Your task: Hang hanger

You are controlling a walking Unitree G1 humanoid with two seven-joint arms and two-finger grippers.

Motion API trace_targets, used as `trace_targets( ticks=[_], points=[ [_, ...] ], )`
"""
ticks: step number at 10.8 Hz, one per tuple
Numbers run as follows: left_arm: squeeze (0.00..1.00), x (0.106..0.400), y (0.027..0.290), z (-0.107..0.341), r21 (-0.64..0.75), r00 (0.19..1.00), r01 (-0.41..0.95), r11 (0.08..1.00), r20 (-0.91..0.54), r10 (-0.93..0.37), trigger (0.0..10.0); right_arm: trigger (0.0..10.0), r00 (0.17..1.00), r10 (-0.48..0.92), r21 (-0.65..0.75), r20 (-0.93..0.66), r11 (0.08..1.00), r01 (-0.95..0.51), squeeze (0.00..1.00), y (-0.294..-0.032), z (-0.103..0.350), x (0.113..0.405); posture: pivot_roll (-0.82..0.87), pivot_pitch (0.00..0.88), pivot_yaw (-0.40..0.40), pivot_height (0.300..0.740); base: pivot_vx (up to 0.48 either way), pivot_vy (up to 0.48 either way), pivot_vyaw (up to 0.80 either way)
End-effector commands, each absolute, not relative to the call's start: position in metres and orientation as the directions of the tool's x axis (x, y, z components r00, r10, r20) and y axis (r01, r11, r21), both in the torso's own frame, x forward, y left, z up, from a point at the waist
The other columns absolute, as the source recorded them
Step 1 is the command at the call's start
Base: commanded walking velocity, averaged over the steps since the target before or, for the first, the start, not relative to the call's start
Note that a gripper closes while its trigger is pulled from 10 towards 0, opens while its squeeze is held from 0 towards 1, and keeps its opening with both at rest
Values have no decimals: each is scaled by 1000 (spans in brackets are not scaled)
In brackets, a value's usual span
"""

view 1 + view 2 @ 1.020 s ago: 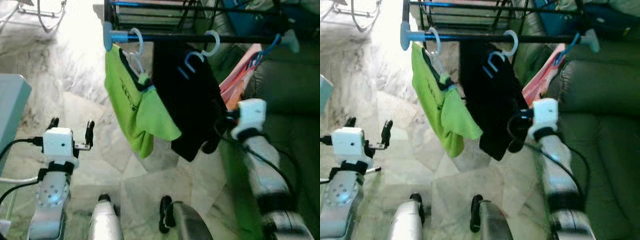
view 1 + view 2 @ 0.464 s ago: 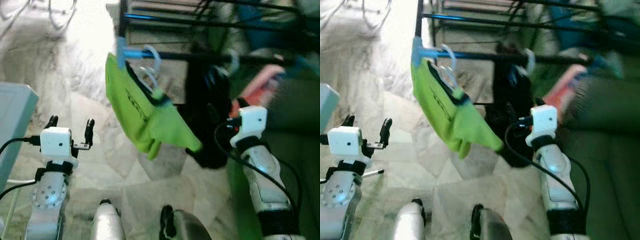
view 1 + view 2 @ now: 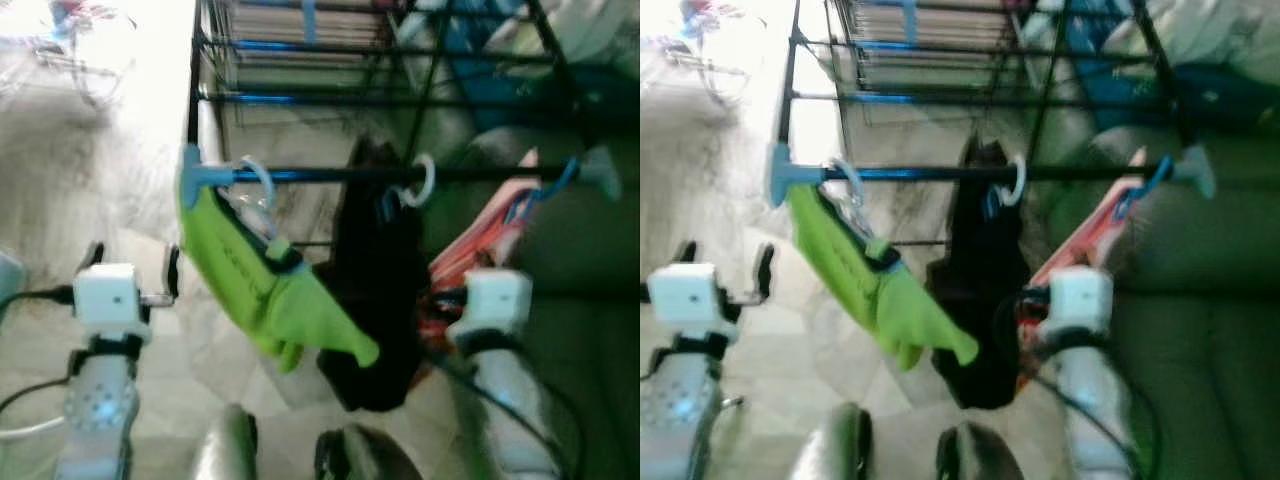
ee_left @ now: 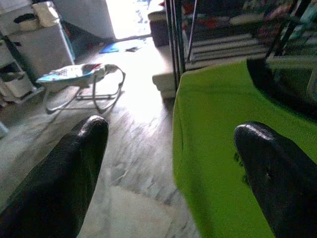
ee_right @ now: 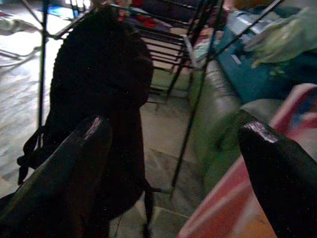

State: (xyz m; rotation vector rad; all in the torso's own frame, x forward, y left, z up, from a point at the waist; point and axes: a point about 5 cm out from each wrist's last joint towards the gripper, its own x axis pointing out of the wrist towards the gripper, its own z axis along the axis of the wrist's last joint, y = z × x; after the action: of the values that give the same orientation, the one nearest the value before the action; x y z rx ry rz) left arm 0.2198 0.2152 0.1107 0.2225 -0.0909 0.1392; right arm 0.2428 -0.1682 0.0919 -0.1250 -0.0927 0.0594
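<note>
Your right gripper (image 5: 168,163) is wide open, empty, beside the black shirt (image 3: 375,290) hanging on the rail (image 3: 400,174). Your left gripper (image 4: 168,163) gapes empty near the green shirt (image 3: 270,300).

No text, label, brand, number or sign could be read in any of the views. The green garment (image 3: 262,300) carried a faint dark marking along its side, but the blur left it illegible.
</note>
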Motion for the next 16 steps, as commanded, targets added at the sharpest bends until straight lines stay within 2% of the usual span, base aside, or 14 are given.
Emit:
trace_targets(
  ticks=[1, 2, 5, 6, 7, 8, 10, 11, 13, 16],
  points=[
    [0, 219, 212, 105, 234, 986, -157, 960, 93, 139, 10000, 10000, 998, 17, -142, 56, 990, -9, 0, -181, 83, 239, 93, 174, -43, 740, 0, 0, 0],
    [0, 223, 213, 105, 259, 983, -176, 950, 91, 158, 10000, 10000, 998, -13, -148, 69, 989, 23, 0, -184, 83, 243, 96, 167, -5, 740, 0, 0, 0],
    [0, 241, 218, 118, 336, 987, -135, 932, 127, 98, 10000, 10000, 986, -113, -144, 120, 981, 130, 0, -189, 83, 247, 65, 163, 133, 740, 0, 0, 0],
    [0, 246, 219, 120, 340, 986, -143, 929, 131, 103, 10000, 10000, 984, -117, -163, 131, 977, 138, 0, -192, 83, 248, 46, 167, 134, 740, 0, 0, 0],
    [0, 248, 211, 113, 321, 988, -129, 938, 122, 94, 10000, 10000, 984, -137, -163, 116, 974, 155, 0, -200, 81, 245, 16, 172, 78, 740, 0, 0, 0],
    [0, 247, 207, 110, 309, 988, -129, 942, 119, 96, 10000, 10000, 986, -123, -174, 111, 975, 142, 0, -200, 81, 244, 13, 171, 63, 740, 0, 0, 0],
    [0, 242, 205, 105, 303, 988, -135, 943, 115, 105, 10000, 10000, 991, -85, -198, 103, 975, 105, 0, -199, 80, 244, 10, 147, 7, 740, 0, 0, 0],
    [0, 236, 210, 96, 305, 988, -147, 941, 95, 124, 10000, 10000, 992, -80, -221, 97, 970, 100, 0, -207, 81, 249, 13, 124, -10, 740, 0, 244, 0],
    [0, 234, 209, 93, 312, 989, -142, 939, 82, 123, 10000, 10000, 991, -92, -229, 93, 967, 111, 0, -212, 80, 252, 17, 100, -8, 740, 0, 424, 0],
    [0, 244, 204, 96, 315, 991, -120, 941, 98, 94, 10000, 10000, 990, -89, -223, 109, 968, 112, 0, -205, 82, 260, 15, 80, -1, 740, 0, 480, 0]
  ],
)
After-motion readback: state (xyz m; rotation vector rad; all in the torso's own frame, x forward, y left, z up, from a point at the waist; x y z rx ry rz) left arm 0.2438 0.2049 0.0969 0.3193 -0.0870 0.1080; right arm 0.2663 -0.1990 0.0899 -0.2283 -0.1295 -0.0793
